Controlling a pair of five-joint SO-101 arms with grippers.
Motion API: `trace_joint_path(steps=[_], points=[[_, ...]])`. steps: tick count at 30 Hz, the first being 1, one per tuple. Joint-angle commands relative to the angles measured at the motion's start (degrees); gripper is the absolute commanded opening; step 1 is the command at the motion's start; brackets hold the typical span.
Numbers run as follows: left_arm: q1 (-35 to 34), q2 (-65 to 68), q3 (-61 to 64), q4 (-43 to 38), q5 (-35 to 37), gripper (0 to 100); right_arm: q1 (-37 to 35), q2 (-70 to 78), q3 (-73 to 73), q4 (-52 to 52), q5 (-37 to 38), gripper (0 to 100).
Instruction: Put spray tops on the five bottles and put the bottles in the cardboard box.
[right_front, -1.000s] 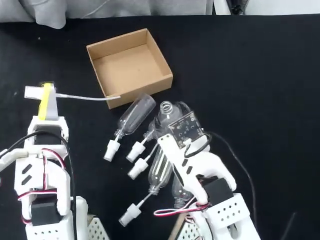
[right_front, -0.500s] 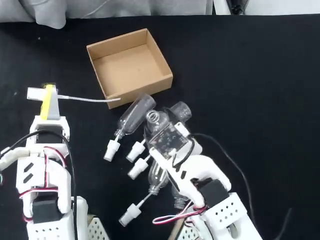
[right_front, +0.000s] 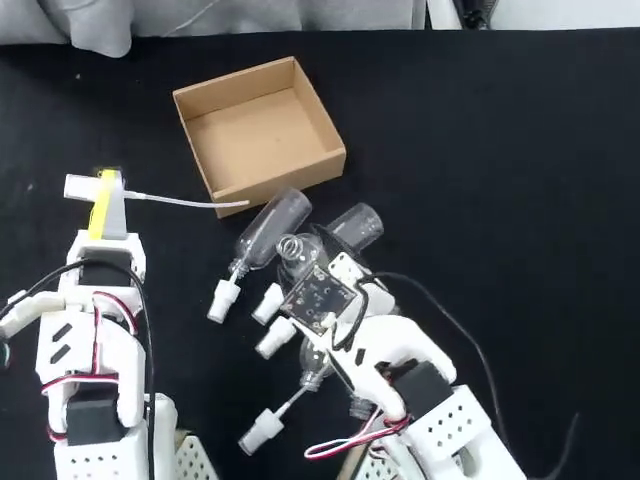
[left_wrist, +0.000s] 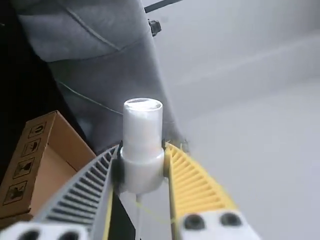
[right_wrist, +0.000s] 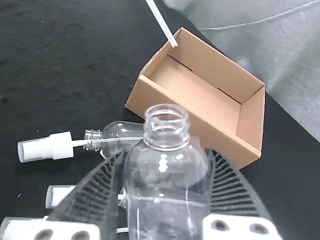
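Observation:
My left gripper (right_front: 96, 190) is shut on a white spray top (right_front: 82, 187), whose thin tube (right_front: 190, 202) points toward the cardboard box (right_front: 255, 135). In the left wrist view the spray top (left_wrist: 142, 145) stands upright between the fingers, with the box (left_wrist: 30, 150) beyond. My right gripper (right_front: 302, 262) is shut on a clear, uncapped bottle (right_front: 292, 248), lifted just in front of the box. The right wrist view has this bottle (right_wrist: 165, 160) with its open neck toward the box (right_wrist: 200, 95) and the tube (right_wrist: 160, 22).
A bottle (right_front: 272, 228) with a spray top (right_front: 225, 298) lies beside the held one, and another clear bottle (right_front: 355, 224) lies behind it. More spray tops (right_front: 268, 302) (right_front: 262, 430) and a bottle (right_front: 314, 362) lie under the right arm. The far right of the table is bare.
My right arm has swung its bottle to the left, toward the left arm. The left gripper with its spray top has crept slightly right and nearer.

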Motion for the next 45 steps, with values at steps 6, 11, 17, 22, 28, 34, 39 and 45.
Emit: trace_joint_path(steps=[6, 11, 17, 22, 28, 34, 39, 45], points=[[7.69, -0.53, -1.36, -0.70, -3.34, 3, -0.79, -1.36, -0.13, -2.20, 0.62, 15.2], [8.13, -0.53, -1.98, 2.37, -3.43, 3, -0.79, -1.36, -0.22, -2.20, 0.62, 15.2], [8.13, -0.62, -1.98, 2.46, -3.43, 3, -0.79, -1.36, -0.22, -2.20, 0.62, 15.2], [10.24, -0.62, -3.03, 2.46, -3.43, 3, -0.79, -1.36, -0.04, -2.20, 0.62, 15.2], [11.21, -0.62, -4.79, 2.55, -3.43, 3, -0.79, -1.36, 0.04, -2.20, 0.62, 15.2], [11.21, -0.53, -3.91, 2.46, -3.43, 3, -0.79, -1.36, 0.04, -2.20, 0.62, 15.2], [11.21, -0.62, -4.97, 2.46, -3.34, 3, -0.79, -1.36, 0.48, -2.11, 0.62, 15.2], [11.12, -0.62, -8.04, 4.31, -3.25, 3, -0.70, -1.36, 0.84, -2.20, 0.62, 15.2]])
